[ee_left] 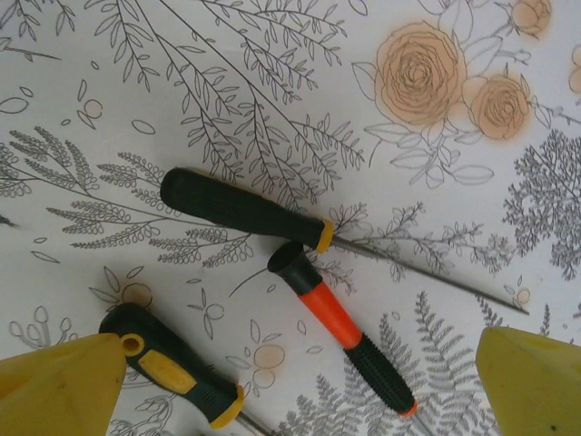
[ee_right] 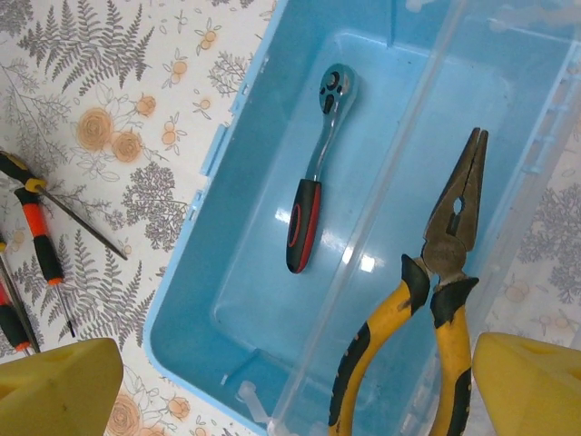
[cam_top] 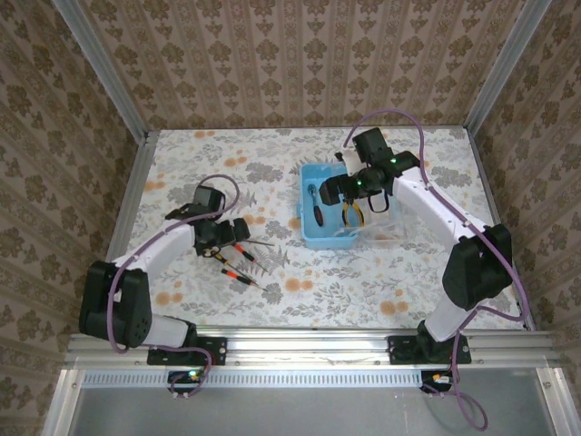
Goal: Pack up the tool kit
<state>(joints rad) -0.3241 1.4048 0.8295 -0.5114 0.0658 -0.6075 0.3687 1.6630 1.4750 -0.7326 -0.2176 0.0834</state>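
Observation:
The tool kit's light-blue case (cam_top: 320, 234) lies open right of the table's middle, its clear lid (cam_top: 386, 229) folded out to the right. Inside lie a ratchet (ee_right: 314, 182) with a black-red handle and yellow-handled pliers (ee_right: 436, 309) beside the clear lid's edge. My right gripper (ee_right: 295, 391) hovers open above the case with nothing between its yellow fingers (ee_right: 54, 386). Four screwdrivers rest on the floral table: a black one (ee_left: 241, 211), two orange-black ones (ee_left: 340, 327) and a black-yellow one (ee_left: 172, 368). My left gripper (ee_left: 295, 391) hangs open just above them.
The screwdrivers (cam_top: 241, 259) lie left of the case (ee_right: 195, 300) with a strip of bare tablecloth between. Metal rails (cam_top: 127, 209) border the table's left and right sides, and patterned walls (cam_top: 272, 64) close in the back.

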